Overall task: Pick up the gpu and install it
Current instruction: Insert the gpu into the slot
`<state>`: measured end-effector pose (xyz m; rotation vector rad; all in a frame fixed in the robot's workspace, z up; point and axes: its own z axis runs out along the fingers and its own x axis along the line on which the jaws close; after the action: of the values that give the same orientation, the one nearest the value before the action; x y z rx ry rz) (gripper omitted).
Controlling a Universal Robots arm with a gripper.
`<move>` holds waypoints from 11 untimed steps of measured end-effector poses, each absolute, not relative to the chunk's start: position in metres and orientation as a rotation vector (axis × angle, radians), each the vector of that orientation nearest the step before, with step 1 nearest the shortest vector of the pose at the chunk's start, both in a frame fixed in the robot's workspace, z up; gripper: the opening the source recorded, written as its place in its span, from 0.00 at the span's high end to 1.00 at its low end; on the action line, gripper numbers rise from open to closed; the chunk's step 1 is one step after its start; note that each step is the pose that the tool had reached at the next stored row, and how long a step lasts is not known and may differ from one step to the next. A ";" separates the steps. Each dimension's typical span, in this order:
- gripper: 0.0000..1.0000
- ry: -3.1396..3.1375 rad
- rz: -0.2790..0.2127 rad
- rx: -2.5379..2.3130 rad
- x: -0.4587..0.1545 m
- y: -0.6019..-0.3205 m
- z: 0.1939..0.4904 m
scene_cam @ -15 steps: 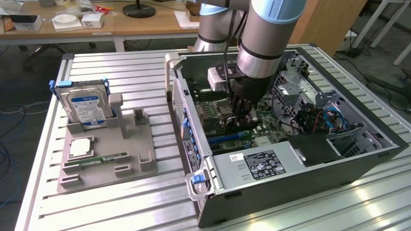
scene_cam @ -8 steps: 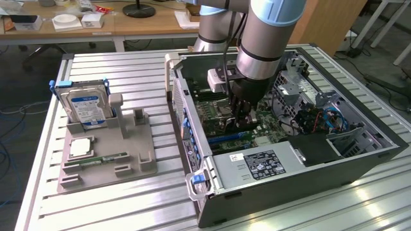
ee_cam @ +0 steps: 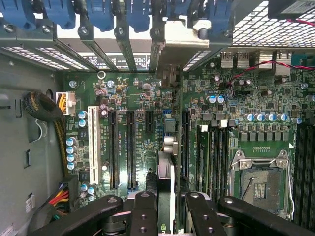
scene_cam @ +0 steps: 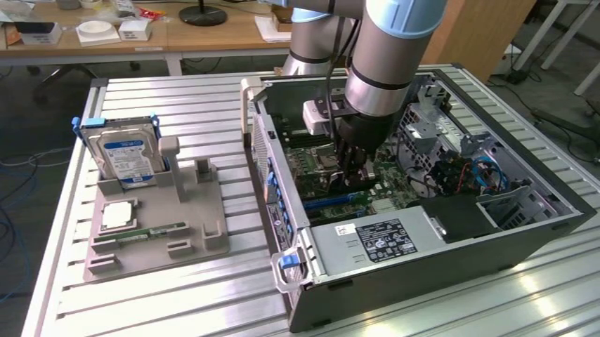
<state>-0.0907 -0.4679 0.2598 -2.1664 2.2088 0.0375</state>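
The gpu [ee_cam: 166, 169] shows edge-on in the wrist view as a thin card. It runs from between my fingers to its silvery bracket [ee_cam: 184, 34] at the case's rear slot openings. My gripper [ee_cam: 167, 199] is shut on it, with one black finger [ee_cam: 143, 206] on each side. The card stands over the green motherboard [ee_cam: 142, 98], beside the long black expansion slots [ee_cam: 132, 147]. Whether it sits in a slot I cannot tell. In the exterior view my gripper [scene_cam: 355, 168] reaches down into the open computer case [scene_cam: 281, 210], low over the board.
A grey fixture tray [scene_cam: 192, 242] at the exterior view's left holds the blue-labelled hard drive [scene_cam: 126, 154], a processor chip [scene_cam: 117, 214] and a green memory stick [scene_cam: 150, 232]. Inside the case are the power supply [scene_cam: 375, 242], the processor socket [ee_cam: 258, 182] and cable bundles [ee_cam: 42, 105].
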 end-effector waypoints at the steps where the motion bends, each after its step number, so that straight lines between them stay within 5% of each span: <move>1: 0.74 2.209 0.037 -2.166 -0.091 -0.468 0.260; 11: 0.74 2.209 0.038 -2.166 -0.091 -0.471 0.260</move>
<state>-0.0912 -0.4712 0.2598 -2.1663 2.2087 0.0375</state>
